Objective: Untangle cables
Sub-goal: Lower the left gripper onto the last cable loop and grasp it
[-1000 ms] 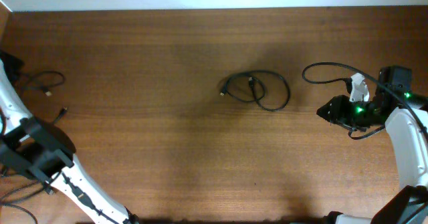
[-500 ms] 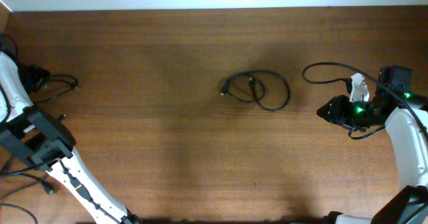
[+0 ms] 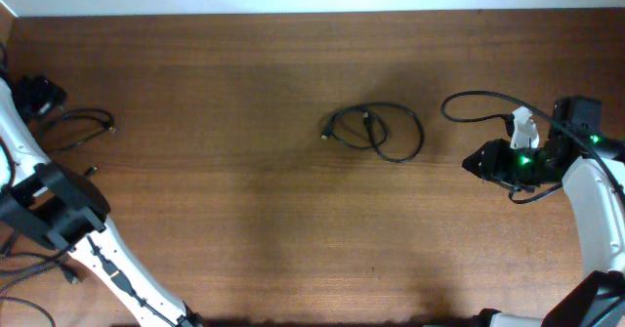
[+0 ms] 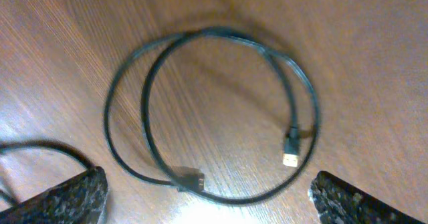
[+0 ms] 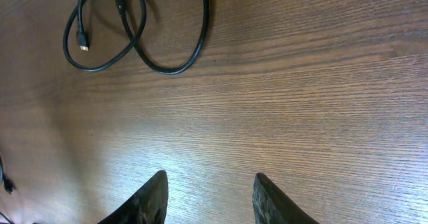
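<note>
A coiled black cable lies mid-table, its loops crossing; in the right wrist view the same coil shows at the upper left. A second black cable lies looped at the far left. In the left wrist view this cable forms a double ring with a gold-tipped plug and a dark plug. My left gripper is open wide just beside that ring, holding nothing. My right gripper stands open and empty, well right of the middle coil.
A thin black lead arcs from the right wrist across the table at the back right. Loose wires and a small plug lie by the left arm's base. The table's back edge meets a white wall.
My left gripper has opened, let go of the left cable and come down a little. The cable now rests as a loop on the table. The right arm has not moved.
</note>
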You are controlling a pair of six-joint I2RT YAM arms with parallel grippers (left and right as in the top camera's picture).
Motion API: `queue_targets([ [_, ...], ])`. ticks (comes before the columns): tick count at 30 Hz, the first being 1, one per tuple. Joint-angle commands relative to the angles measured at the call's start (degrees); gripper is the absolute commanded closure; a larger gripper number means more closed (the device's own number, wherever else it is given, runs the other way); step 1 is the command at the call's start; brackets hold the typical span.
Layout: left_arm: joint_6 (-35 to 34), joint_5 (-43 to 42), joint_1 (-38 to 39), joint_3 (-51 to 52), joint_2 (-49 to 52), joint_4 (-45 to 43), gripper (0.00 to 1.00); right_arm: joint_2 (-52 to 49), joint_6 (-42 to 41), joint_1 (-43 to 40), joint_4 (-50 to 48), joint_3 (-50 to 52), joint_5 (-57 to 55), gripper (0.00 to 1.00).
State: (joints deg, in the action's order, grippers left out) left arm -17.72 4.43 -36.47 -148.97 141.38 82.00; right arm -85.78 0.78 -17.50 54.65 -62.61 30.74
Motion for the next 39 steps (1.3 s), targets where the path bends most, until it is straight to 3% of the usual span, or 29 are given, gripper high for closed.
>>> queue_targets([
  [1,5.9,-0.8,3.2,-3.5,-8.3,0.7,0.01,-0.2,1.0,-0.2,-0.1,0.5,0.1,0.60],
  [5,8.3,-1.6,9.9,-3.5,-12.2,1.6,0.01,-0.2,0.9,-0.1,0.0,0.5,0.1,0.53],
  [15,17.4,-2.3,33.7,-3.4,-12.7,6.9,0.01,-0.2,0.9,-0.2,0.0,0.5,-1.9,0.52],
  [23,17.4,-3.6,50.8,-2.3,-9.8,6.3,0.01,-0.2,0.7,-0.2,0.0,0.5,-7.5,0.51],
  [39,21.5,-8.3,63.5,-2.0,9.0,4.0,0.01,-0.2,0.7,-0.2,1.1,0.5,-7.4,0.51],
])
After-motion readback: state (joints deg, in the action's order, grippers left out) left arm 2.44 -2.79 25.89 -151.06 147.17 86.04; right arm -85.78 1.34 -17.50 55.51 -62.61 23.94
